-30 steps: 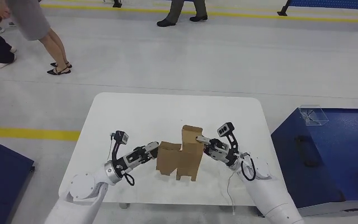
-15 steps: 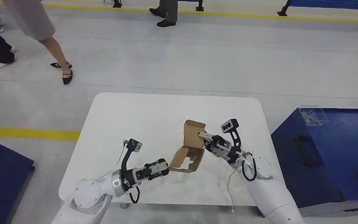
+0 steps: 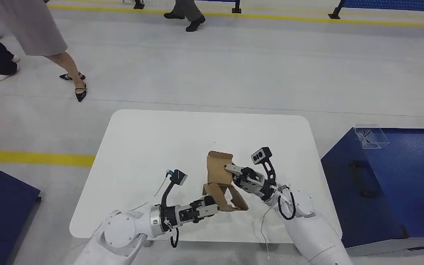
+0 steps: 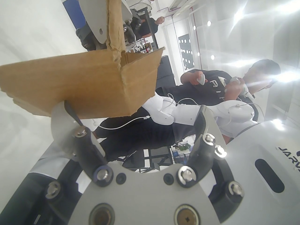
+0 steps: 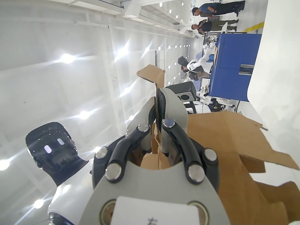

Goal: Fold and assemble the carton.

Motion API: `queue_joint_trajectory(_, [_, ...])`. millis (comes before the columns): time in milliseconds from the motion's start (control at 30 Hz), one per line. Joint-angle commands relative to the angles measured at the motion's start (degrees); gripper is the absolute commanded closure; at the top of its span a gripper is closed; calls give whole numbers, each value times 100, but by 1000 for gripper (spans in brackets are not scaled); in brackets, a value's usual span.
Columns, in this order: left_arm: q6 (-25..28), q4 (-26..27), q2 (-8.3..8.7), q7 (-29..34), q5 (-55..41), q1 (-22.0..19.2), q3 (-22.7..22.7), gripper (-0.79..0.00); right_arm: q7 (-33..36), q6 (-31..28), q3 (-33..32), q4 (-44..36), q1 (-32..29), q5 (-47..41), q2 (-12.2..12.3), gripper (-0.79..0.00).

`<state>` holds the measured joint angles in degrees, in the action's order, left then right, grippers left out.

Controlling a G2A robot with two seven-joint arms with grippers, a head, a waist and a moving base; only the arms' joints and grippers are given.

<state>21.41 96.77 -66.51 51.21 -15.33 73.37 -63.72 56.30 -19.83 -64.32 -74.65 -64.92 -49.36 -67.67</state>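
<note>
Carton (image 3: 218, 176) tilted between your two arms.
Your right gripper (image 3: 228, 168) clamps its flap; your left gripper (image 3: 212, 207) gapes, one finger against a panel.

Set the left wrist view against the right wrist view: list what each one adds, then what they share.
Left wrist view: the left end effector is open with its fingers spread wide. One finger sits at the lower edge of the carton, beside its folded corner; contact cannot be told.
Right wrist view: the right end effector is seen close up, jaws shut on a thin cardboard flap, with loose panels fanning out toward the white table.
Both: the brown carton, and the right end effector clamped on an upright flap of it.
</note>
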Motion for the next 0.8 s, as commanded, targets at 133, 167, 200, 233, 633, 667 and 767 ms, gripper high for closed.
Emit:
queue_joint_trajectory(133, [-10, -210, 17, -124, -174, -62, -165, -785, 80, 114, -362, 111, 35, -343, 28, 0])
queue_joint_trajectory(167, [-23, -244, 23, -134, -220, -63, -211, -785, 127, 164, -410, 114, 41, -364, 35, 0])
queue_joint_trajectory(200, [-37, -280, 30, -149, -258, -61, -265, -785, 226, 191, -454, 87, 51, -396, 42, 0])
queue_joint_trajectory(233, [-37, -280, 30, -149, -258, -61, -265, -785, 226, 191, -454, 87, 51, -396, 42, 0])
queue_joint_trajectory(633, [-37, -280, 30, -149, -258, -61, -265, -785, 53, 352, -459, -3, -3, -603, 26, 0])
queue_joint_trajectory(667, [17, -265, 28, -369, -269, -35, -329, -785, -69, 450, -482, -80, -29, -782, 14, 0])
queue_joint_trajectory(767, [512, -132, 35, -1003, -16, 135, -572, -785, -271, 861, -540, -156, -70, -1382, -21, 0])
